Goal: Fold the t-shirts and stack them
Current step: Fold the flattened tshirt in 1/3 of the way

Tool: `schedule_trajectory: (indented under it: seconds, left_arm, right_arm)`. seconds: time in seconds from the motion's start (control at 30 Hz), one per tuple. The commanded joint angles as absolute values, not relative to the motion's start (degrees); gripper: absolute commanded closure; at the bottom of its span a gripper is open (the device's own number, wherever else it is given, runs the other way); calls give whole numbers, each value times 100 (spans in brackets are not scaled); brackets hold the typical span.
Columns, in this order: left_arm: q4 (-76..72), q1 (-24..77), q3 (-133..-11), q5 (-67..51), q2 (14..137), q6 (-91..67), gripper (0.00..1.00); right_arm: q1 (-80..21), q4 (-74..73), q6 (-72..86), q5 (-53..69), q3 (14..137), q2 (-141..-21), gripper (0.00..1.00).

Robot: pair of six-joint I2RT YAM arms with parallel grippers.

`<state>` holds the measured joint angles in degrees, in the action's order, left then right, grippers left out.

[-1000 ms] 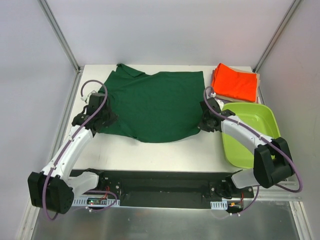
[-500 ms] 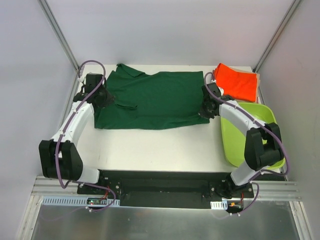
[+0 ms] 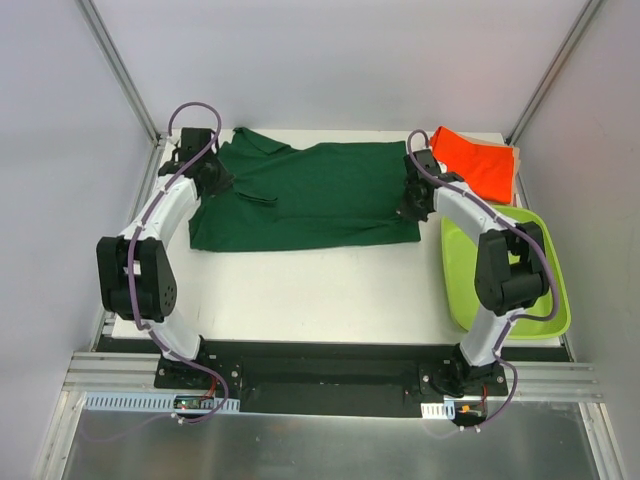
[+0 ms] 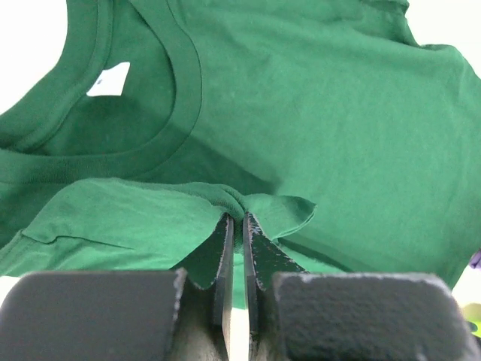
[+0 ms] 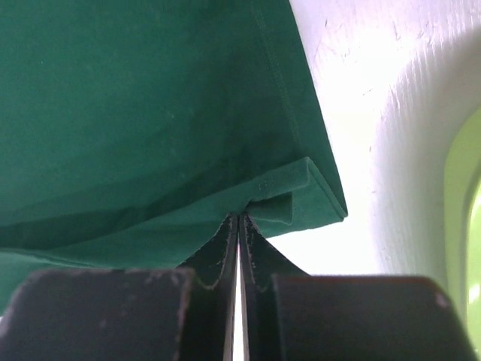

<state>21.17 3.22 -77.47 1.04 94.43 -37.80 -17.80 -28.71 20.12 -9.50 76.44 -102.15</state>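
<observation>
My left tool (image 4: 236, 219): clamped on the dark green shirt (image 3: 320, 195), near its collar.
My right tool (image 5: 238, 218): clamped on its hem.
Shirt: spread across the worktop's (image 3: 300, 290) far half, beside the orange shirt (image 3: 478, 165).

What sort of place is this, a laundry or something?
Probably a robot test booth in a lab, not a laundry: left arm and right arm bolted by a white table, plain white walls on metal framing, one dark green shirt to practise on.
</observation>
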Motion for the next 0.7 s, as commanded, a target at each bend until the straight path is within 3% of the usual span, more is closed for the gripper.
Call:
schedule_trajectory:
  seconds: [0.0,0.2,0.37,0.4,0.5,0.53,0.6,0.67]
  left_arm:
    - [1925,220,-8226,536,9676,-3639,100]
    - [1899,185,-8779,431,10352,-3621,100]
    - [1916,132,-9439,492,11082,-3524,100]
    - [1916,106,-9535,483,11170,-3524,89]
    - [2013,44,-9825,344,11198,-3472,9]
    - [2030,-104,-9852,299,11145,-3428,1]
    - [2057,-114,-9783,316,10900,-3358,1]
    - [2057,-114,-9494,185,10610,-3340,1]
  right_arm:
    - [-1661,-3085,1951,-932,8085,-10493,97]
    - [-1556,-3111,2092,-932,8367,-10810,95]
    - [-1477,-3137,2110,-1133,8770,-11074,78]
    - [-1459,-3190,2101,-1229,8902,-11118,72]
    - [-1415,-3489,1812,-1354,9324,-11119,46]
    - [-1424,-3515,1550,-1275,9351,-11040,38]
    - [-1468,-3472,1066,-934,9290,-10873,19]
    - [-1581,-3437,696,-626,9115,-10723,8]
